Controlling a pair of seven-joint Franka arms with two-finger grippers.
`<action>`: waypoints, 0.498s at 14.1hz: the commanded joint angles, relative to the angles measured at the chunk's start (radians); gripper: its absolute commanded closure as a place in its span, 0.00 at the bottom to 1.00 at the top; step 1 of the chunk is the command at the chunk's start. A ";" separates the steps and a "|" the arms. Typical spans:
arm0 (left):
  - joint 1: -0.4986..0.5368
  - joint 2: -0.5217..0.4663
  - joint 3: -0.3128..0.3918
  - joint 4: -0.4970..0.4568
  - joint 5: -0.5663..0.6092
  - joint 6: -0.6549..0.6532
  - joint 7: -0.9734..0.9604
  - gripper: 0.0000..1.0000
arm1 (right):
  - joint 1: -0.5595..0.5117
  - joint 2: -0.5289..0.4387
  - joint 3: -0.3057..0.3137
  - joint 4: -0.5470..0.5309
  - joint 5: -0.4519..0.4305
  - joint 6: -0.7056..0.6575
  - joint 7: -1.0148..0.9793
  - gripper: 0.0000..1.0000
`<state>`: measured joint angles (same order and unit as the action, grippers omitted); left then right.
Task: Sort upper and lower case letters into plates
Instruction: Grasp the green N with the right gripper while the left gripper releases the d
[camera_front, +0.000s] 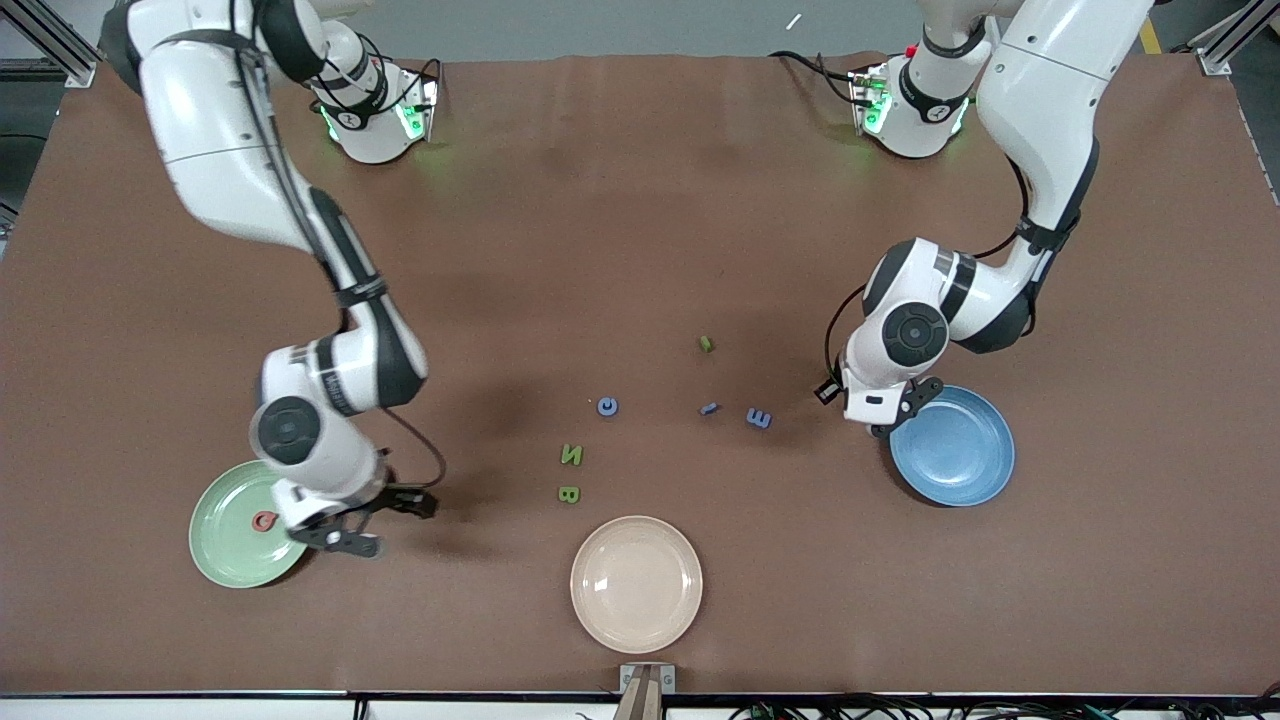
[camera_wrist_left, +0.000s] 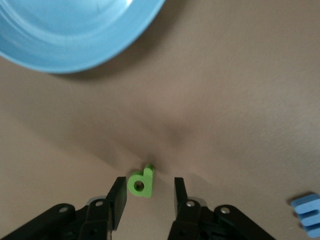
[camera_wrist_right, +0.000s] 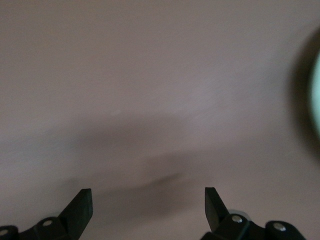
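Left wrist view shows my left gripper low over the brown bench beside the glossy round blue plate, jaws parted with a tiny flat green lowercase "d" piece lying free between them, a touch closer to one finger, its stem running roughly along the jaw faces. That piece is not held, I judge. My right gripper hangs open and empty just beside the pale green round plate, where a pinkish-red letter already lies.

Blue plate edge under left hand
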<state>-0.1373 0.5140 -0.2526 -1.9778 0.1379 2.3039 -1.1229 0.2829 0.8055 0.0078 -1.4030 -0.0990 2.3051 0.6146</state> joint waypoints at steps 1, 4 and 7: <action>0.013 -0.035 -0.007 -0.088 0.008 0.083 -0.020 0.54 | 0.071 -0.005 0.001 -0.004 0.016 0.001 0.160 0.01; 0.011 -0.034 -0.007 -0.130 0.009 0.139 -0.021 0.54 | 0.157 0.001 0.001 -0.002 0.044 0.014 0.227 0.01; 0.015 -0.028 -0.007 -0.142 0.015 0.158 -0.020 0.56 | 0.214 0.026 0.000 -0.004 0.035 0.097 0.260 0.01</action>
<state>-0.1308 0.5091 -0.2533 -2.0797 0.1379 2.4415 -1.1257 0.4700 0.8146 0.0139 -1.4036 -0.0657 2.3582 0.8513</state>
